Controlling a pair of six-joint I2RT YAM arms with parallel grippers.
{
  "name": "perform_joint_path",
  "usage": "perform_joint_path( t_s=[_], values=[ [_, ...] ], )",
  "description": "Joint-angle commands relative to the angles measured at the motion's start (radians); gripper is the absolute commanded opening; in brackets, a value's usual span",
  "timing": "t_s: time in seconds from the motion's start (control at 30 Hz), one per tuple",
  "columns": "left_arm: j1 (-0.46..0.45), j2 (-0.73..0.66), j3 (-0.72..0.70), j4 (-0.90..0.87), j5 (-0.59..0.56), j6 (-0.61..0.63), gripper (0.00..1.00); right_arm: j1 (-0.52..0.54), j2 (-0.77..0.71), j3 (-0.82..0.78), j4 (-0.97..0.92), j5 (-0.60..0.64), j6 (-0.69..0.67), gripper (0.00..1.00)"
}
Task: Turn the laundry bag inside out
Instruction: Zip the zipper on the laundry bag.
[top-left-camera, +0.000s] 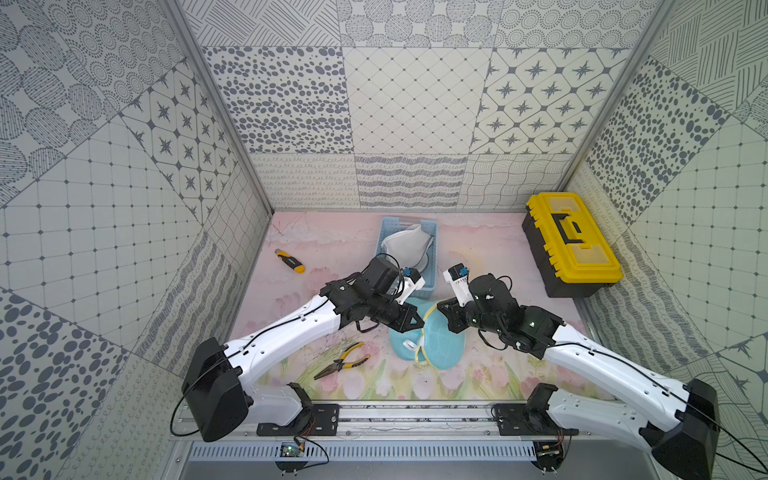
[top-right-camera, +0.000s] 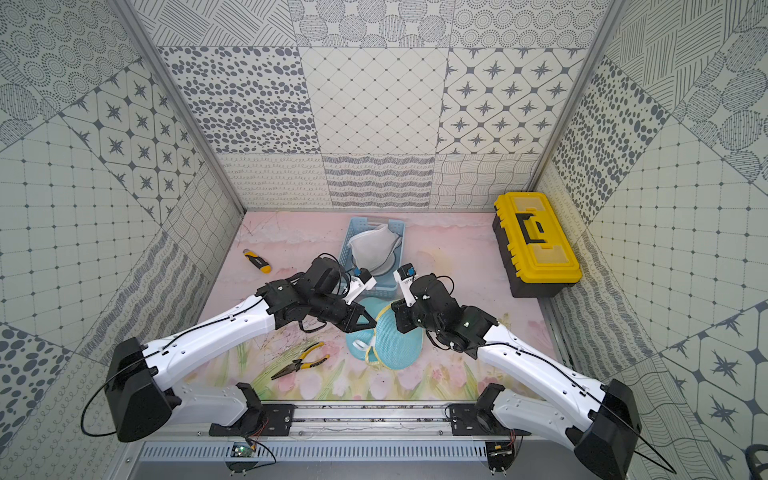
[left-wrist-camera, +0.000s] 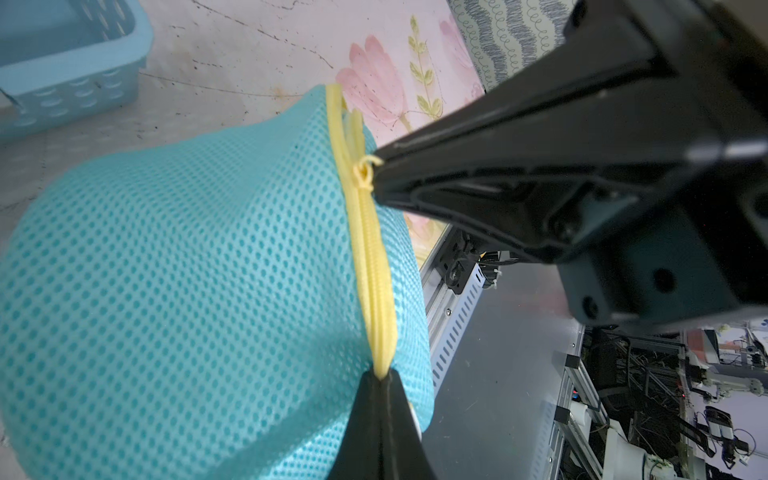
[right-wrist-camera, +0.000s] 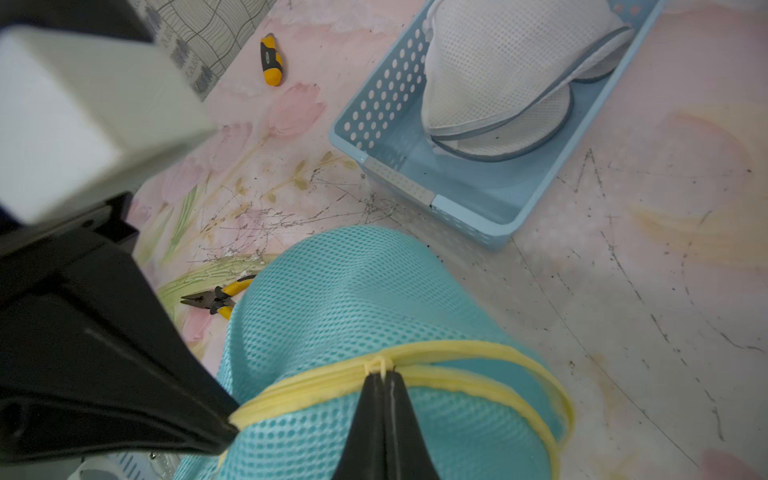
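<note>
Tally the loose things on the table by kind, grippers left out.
Mesh laundry bags: 2, teal bag and white bag
Baskets: 1, blue basket
Hand tools: 2, pliers and utility knife
Toolboxes: 1, yellow toolbox
Total: 6

Soft turquoise open-weave mesh cloth on the laundry bag (left-wrist-camera: 187, 270) (yellow zipper tape (left-wrist-camera: 374, 266) smooth), perforated glossy plastic basket (right-wrist-camera: 386, 104), scuffed matt counter (right-wrist-camera: 623, 249).
</note>
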Motion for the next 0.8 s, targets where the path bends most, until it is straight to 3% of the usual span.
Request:
perform_joint_path(
  t_s=[0.0, 0.33, 0.6, 0.67, 0.77],
  values=[
    [-0.002, -0.029, -0.008, -0.102, -0.06, 0.045, 0.0, -0.032, -0.02, -0.006, -0.017, 0.089, 0.055, 0.0],
    [0.021, -0.064, -0.044, -0.147, -0.193, -0.007, 0.0, -0.117, -0.032, -0.049, -0.126, 0.133, 0.142, 0.0],
    [0.025, 0.027, -0.036, -0.301, -0.146, -0.006, 0.0, -0.124, -0.047, -0.063, -0.03, -0.006, 0.07, 0.0],
    [0.031, -0.008, -0.029, -0.288, -0.146, -0.006, 0.26, -0.119, -0.048, -0.059, -0.022, -0.026, 0.068, 0.0],
    [0.043, -0.068, -0.004, -0.249, -0.153, 0.005, 0.54, -0.101, -0.049, -0.055, -0.016, -0.033, 0.067, 0.0]
  ],
)
